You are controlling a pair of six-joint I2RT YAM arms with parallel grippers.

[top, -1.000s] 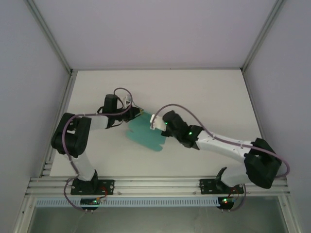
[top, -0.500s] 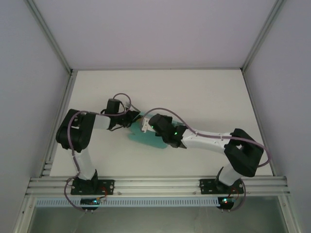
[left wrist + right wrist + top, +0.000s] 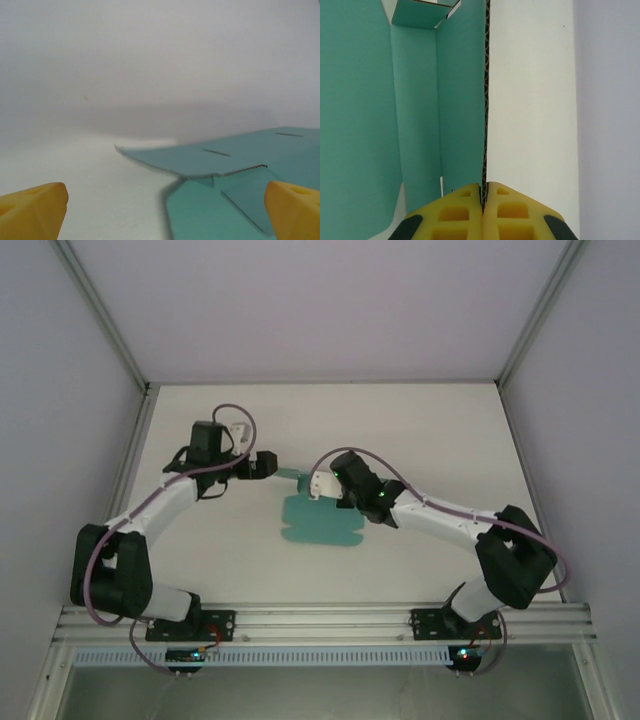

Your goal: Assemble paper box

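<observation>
2 grippers at the unfolded teal paper box (image 3: 318,524), which lies near the middle of the table (image 3: 430,430).
Right gripper (image 3: 483,192) pinches 1 raised edge of the card between closed yellow pads (image 3: 455,212); left gripper (image 3: 262,464), jaws spread wide, holds nothing, just beside the sheet's far-left flap.

Enclosure as I see it from above:
- Table (image 3: 430,430): white, matte, rectangular.
- Back wall (image 3: 320,300) and side walls (image 3: 50,440): plain pale lilac-grey panels.
- Corner posts (image 3: 100,310): two silver metal struts running to the table's rear corners.
- Near edge: slotted aluminium rail (image 3: 320,620), with a ribbed strip (image 3: 320,655) beneath.
- Light: soft, even.
</observation>
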